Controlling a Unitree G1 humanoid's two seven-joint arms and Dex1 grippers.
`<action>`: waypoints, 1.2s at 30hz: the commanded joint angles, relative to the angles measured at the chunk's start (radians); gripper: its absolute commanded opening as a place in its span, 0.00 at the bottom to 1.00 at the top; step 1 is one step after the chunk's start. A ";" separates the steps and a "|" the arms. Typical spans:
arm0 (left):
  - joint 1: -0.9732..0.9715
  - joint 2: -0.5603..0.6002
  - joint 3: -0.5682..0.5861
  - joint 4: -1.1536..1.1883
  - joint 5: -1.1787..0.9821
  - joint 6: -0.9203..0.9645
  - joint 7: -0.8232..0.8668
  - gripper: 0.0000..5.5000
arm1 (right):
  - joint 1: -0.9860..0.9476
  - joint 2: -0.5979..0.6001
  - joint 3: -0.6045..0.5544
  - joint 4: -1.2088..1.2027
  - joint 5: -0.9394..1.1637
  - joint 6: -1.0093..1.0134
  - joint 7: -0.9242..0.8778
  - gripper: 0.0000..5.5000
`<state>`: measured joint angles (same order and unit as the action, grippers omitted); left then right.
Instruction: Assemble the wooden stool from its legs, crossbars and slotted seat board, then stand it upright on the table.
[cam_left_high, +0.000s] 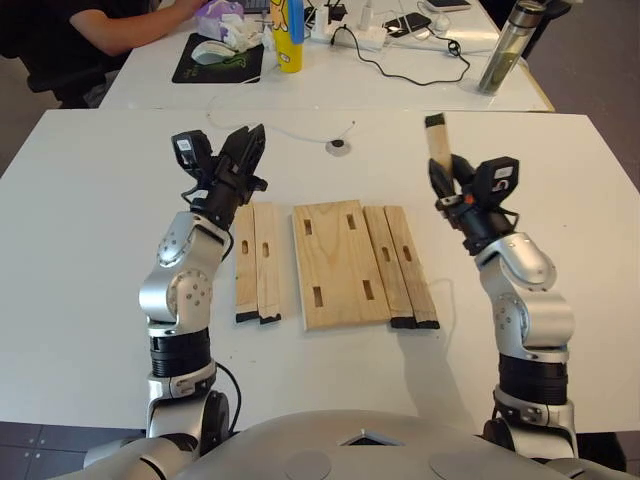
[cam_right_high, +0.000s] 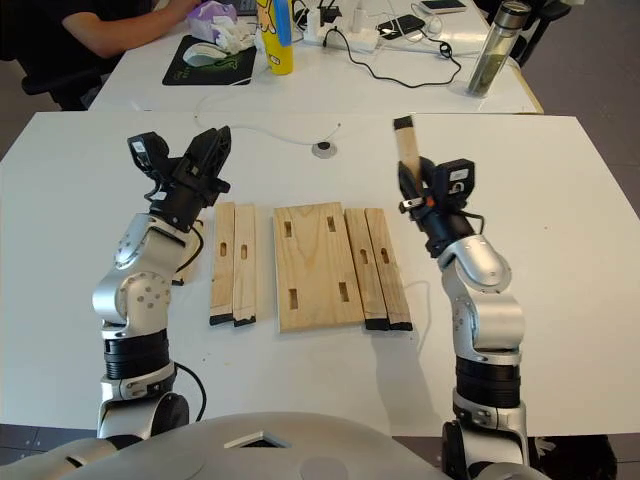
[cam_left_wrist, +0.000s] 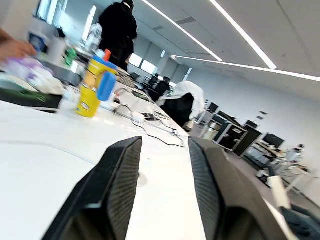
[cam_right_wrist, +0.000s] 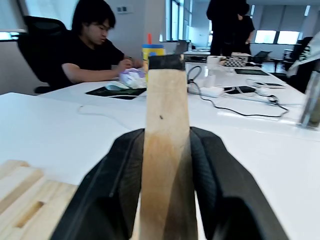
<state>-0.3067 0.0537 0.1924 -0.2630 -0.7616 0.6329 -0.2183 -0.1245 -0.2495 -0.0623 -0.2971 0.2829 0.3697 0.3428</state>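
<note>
Slotted seat board (cam_left_high: 335, 262) lies flat at table centre, w/ one plank pair (cam_left_high: 256, 262) at its 9 o'clock and a second plank pair (cam_left_high: 400, 265) at 3 o'clock. Left gripper (cam_left_high: 245, 140) hovers at 10 o'clock, fingers partly open, empty. Right gripper (cam_left_high: 447, 172) at 2 o'clock clamps a leg (cam_left_high: 437, 135) (upright, dark-tipped).

White table (cam_left_high: 80, 250); second desk (cam_left_high: 300, 90) behind; ceiling strip lights (cam_left_wrist: 241, 34).

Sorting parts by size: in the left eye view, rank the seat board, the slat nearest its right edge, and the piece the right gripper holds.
Largest to smallest:
seat board
slat
held piece; its lower end is hidden by the jaws, so last place is unsure.
</note>
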 joint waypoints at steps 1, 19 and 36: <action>-0.052 0.002 0.022 -0.005 -0.199 0.182 0.029 0.45 | -0.018 0.012 0.056 0.021 0.008 -0.056 0.063 0.24; -0.057 0.043 -0.022 0.033 -0.383 0.389 0.053 0.51 | 0.071 0.001 0.223 -0.086 0.095 -0.022 0.228 0.24; -0.054 0.073 -0.017 0.046 -0.377 0.369 0.047 0.11 | 0.059 0.017 0.216 -0.043 0.057 -0.065 0.192 0.24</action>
<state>-0.3574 0.1230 0.1727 -0.2113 -1.1360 1.0092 -0.1689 -0.0522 -0.2353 0.1632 -0.3666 0.3602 0.3126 0.5587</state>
